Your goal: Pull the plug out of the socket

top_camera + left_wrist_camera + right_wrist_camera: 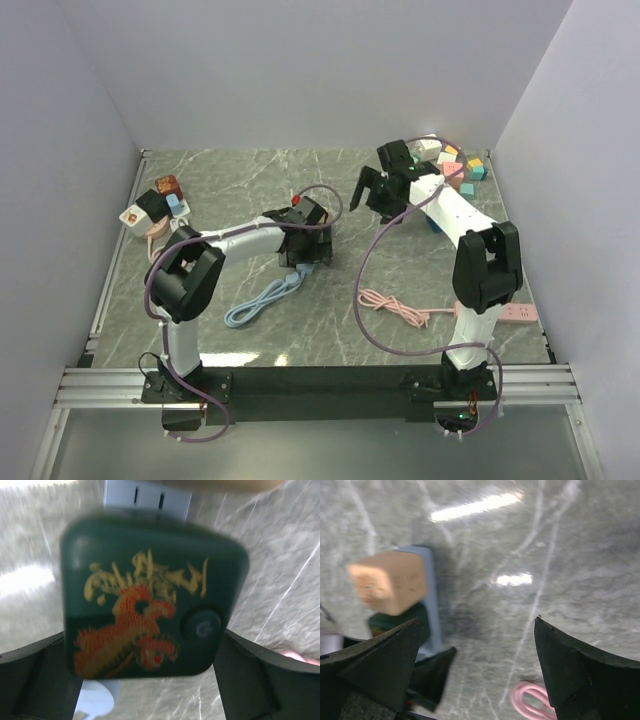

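A dark green plug [150,600] with an orange dragon print fills the left wrist view, blurred, just below a light blue socket strip [147,497]. My left gripper [145,635] is open, its fingers [35,680] standing wide on either side of the plug's lower corners; whether they touch it I cannot tell. In the top view this gripper [300,250] hovers over the strip at the table's middle. The right wrist view shows the strip [431,595] and the green plug [395,622]. My right gripper [477,621] hangs open and empty over bare table, to the right [372,195].
A tan cube plug [390,582] sits on the same strip. The strip's pale blue cable [262,300] coils toward the front. A pink cable [395,308] and pink strip [515,312] lie front right. Coloured blocks [462,165] are back right, small adapters [155,205] far left.
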